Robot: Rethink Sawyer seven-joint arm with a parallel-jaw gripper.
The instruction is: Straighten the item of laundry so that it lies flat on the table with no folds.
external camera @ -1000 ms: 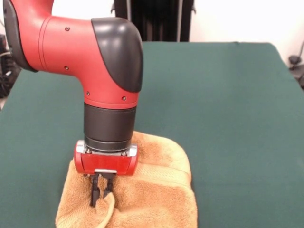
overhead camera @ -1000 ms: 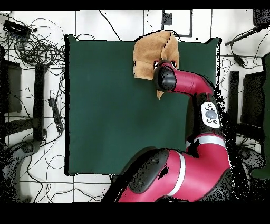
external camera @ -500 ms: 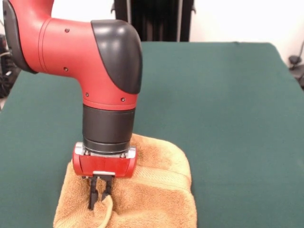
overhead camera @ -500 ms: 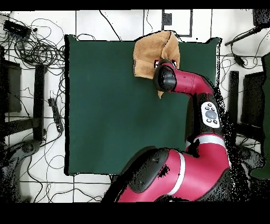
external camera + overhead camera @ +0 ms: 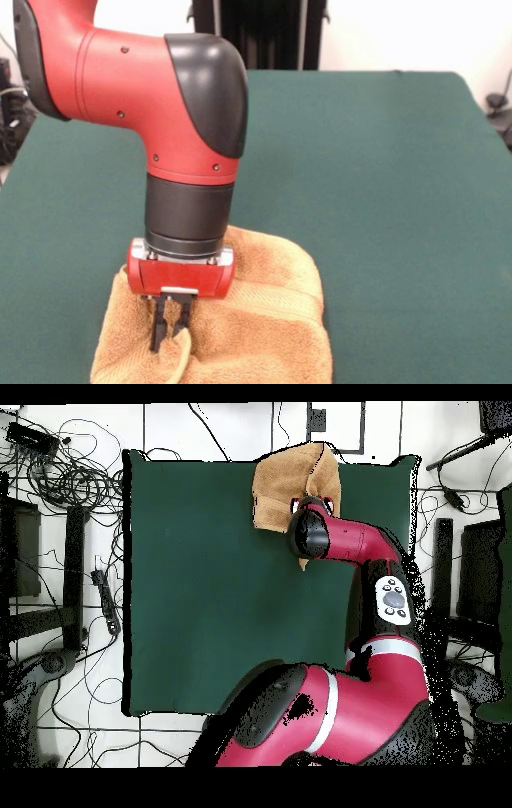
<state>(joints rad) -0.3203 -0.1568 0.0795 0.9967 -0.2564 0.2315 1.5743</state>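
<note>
While arm stands vertical, wrist down, claw (image 5: 169,330) pinches raised fold of towel (image 5: 248,336).

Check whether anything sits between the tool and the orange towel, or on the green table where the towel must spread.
Nothing visible does. The black tool is already down on the folded golden-orange terry towel, closed on a raised fold. The dark green cloth-covered table around it shows only bare cloth.
</note>
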